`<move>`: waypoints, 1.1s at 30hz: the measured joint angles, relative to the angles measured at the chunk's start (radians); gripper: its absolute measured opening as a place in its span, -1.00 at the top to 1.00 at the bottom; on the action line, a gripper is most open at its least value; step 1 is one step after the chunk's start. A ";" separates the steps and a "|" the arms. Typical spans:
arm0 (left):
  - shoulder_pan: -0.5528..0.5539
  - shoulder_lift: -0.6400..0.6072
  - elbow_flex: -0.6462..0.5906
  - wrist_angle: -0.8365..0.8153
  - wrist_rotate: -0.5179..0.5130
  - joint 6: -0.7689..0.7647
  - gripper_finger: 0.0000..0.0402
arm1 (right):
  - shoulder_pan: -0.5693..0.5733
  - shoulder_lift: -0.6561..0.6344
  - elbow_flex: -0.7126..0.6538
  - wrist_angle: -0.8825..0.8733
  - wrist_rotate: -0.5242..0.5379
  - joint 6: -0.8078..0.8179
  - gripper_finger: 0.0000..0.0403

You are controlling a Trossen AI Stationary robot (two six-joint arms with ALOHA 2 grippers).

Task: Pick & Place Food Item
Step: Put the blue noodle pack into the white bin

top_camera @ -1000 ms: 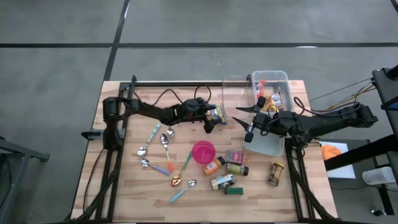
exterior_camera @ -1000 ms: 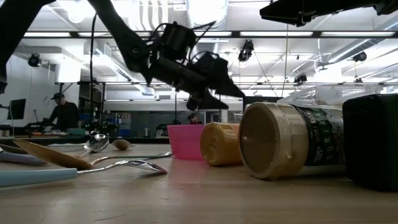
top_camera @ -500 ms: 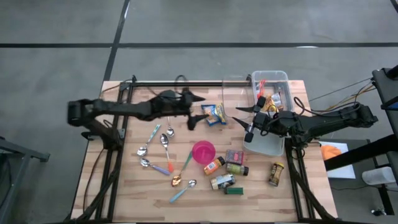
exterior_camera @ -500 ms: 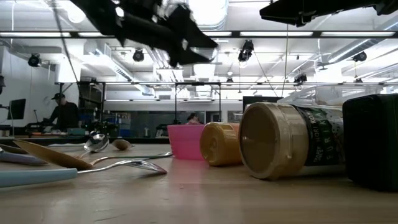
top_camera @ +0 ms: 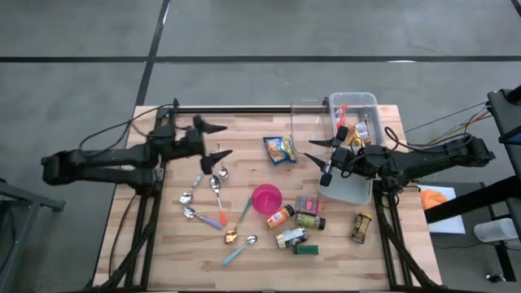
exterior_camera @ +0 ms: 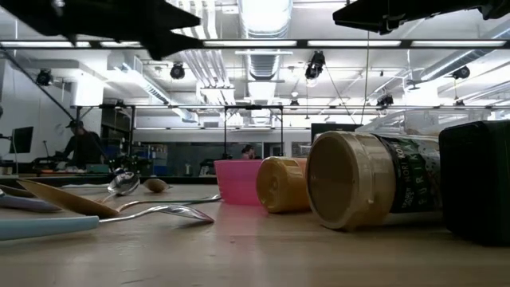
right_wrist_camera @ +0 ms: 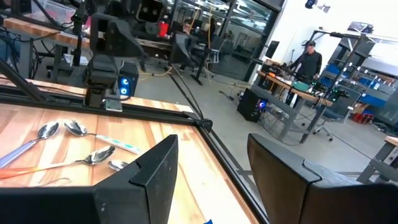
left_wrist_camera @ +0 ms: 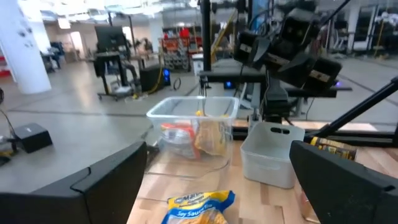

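**Snack packet lying flat beside the clear bin, both grippers off it**

The yellow snack packet (top_camera: 279, 149) is lying flat on the wooden table (top_camera: 163, 244), just beside the clear plastic bin (top_camera: 353, 106) on the side facing the left arm, with nothing touching it. It is looking like a light, soft foil pouch that would crumple and slide under a hard pinch, and whatever is inside is probably brittle. A gentle grip across the short width, near the sealed end or at mid-body, is likely the safest hold; pressing straight down on the flat face risks skidding it over the wood. Its long axis is running slightly aslant, roughly from the bin-side rail toward the pink cup (top_camera: 266, 198), though which end is the top seam is hard to tell from above.

Further from the bin than the packet, the left gripper (top_camera: 216, 140) is hanging over the table with its fingers spread wide and nothing between them; its wrist view is looking past both fingers at the packet and the bin beyond. The scattered spoons (top_camera: 213, 185) are lying just under and beyond that gripper.

The right gripper (top_camera: 323, 159) is sitting at the bin's near corner, fingers partly apart and holding nothing. Small jars and bottles (top_camera: 297, 228) are lying past the pink cup, well apart from the bin's open top.
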 joint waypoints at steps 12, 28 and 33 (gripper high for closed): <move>0.000 -0.268 -0.131 -0.105 -0.003 -0.011 -0.97 | 0.000 0.000 0.000 0.000 0.000 0.000 0.05; 0.000 -0.264 -0.138 -0.136 -0.003 -0.036 -0.97 | 0.000 0.000 0.000 0.000 0.000 0.000 0.05; 0.000 -0.264 -0.138 -0.137 -0.003 -0.036 -0.97 | 0.000 0.000 0.000 0.000 0.000 0.000 0.05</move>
